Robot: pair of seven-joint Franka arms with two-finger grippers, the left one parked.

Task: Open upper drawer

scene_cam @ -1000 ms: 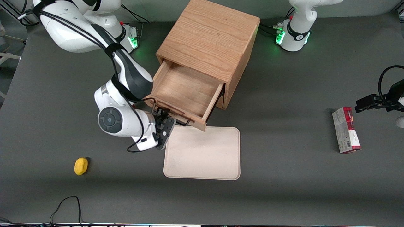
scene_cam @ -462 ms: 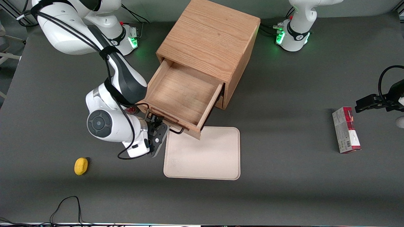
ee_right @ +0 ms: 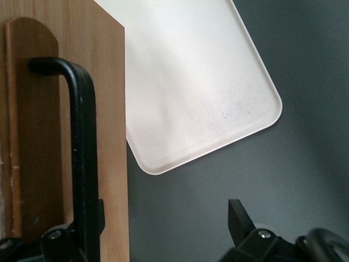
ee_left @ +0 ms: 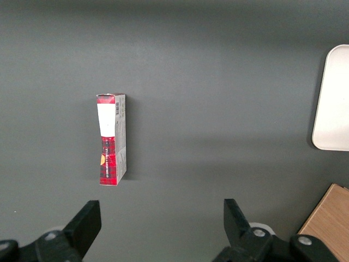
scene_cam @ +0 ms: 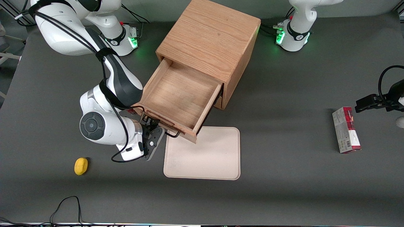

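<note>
The wooden cabinet [scene_cam: 208,37] stands at the back middle of the table. Its upper drawer [scene_cam: 180,94] is pulled well out, an empty shallow wooden tray. The drawer's black wire handle [scene_cam: 159,126] is on its front, nearest the front camera. My right gripper [scene_cam: 153,134] is at that handle, fingers spread wide. In the right wrist view the handle bar [ee_right: 82,153] runs along the drawer front [ee_right: 109,109], and one finger [ee_right: 100,214] sits right against the bar. The other finger [ee_right: 238,218] is apart over the bare table. The gripper [ee_right: 166,218] clamps nothing. The lower drawer is hidden under the upper one.
A cream tray [scene_cam: 205,154] lies flat just in front of the open drawer, partly under its corner; it also shows in the right wrist view [ee_right: 191,87]. A yellow object [scene_cam: 81,165] lies toward the working arm's end. A red and white box [scene_cam: 346,129] lies toward the parked arm's end.
The upper drawer has slid further out of the cabinet, toward the front camera. My right gripper has moved the same way with the handle.
</note>
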